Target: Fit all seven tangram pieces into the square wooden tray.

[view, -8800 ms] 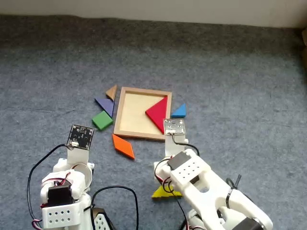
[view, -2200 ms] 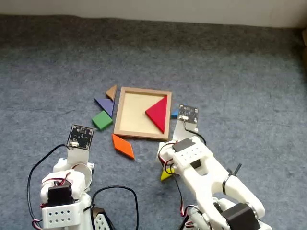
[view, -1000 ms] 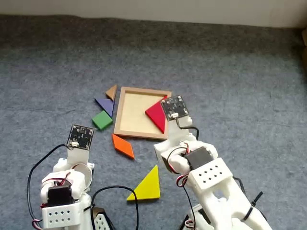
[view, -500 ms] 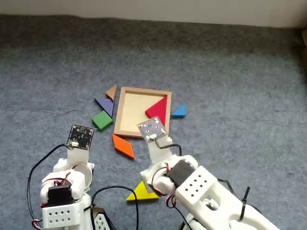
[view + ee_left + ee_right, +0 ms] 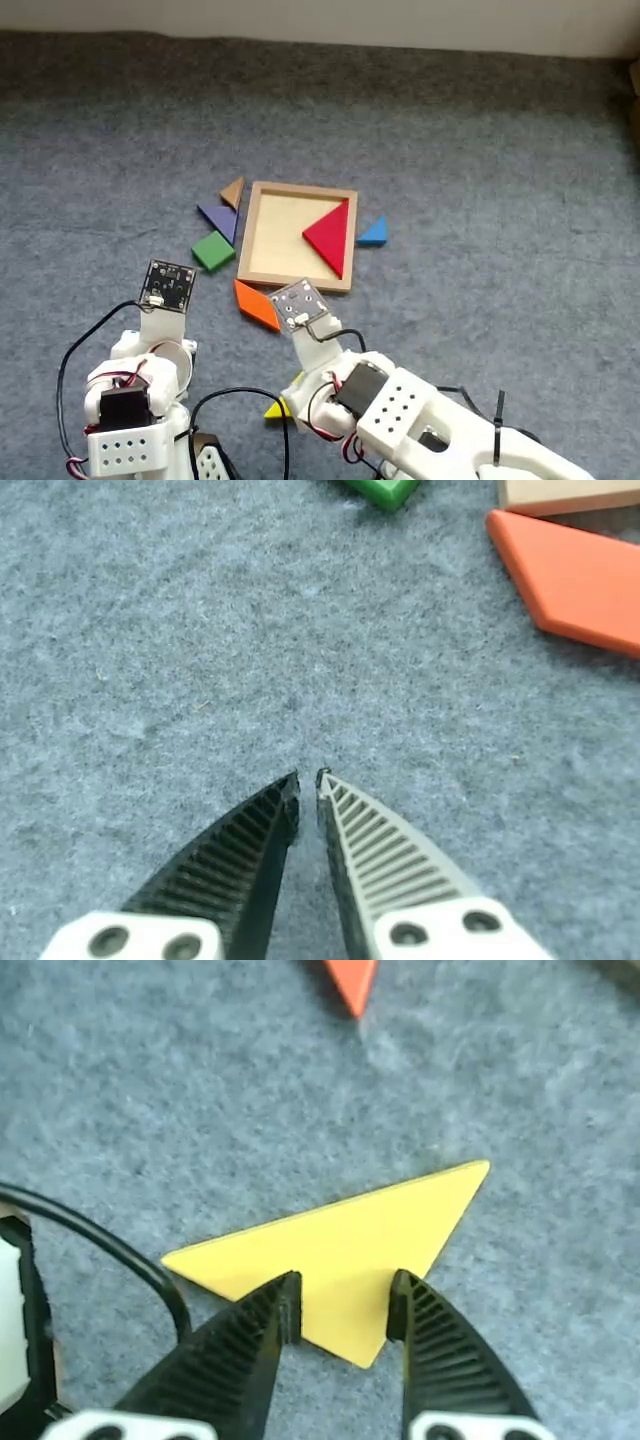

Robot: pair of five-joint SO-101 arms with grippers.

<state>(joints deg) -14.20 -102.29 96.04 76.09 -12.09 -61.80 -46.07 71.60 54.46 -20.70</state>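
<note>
yellow triangle [image 5: 276, 409]: mostly under right arm [image 5: 400, 420] | orange parallelogram [image 5: 570, 575]: cut by edge

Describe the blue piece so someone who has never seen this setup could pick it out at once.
Find the square wooden tray in the middle of the grey carpet, with a red triangle inside it. Just outside the tray's right edge lies the small blue triangle. It is the only blue piece and the only loose one on that side.
</note>
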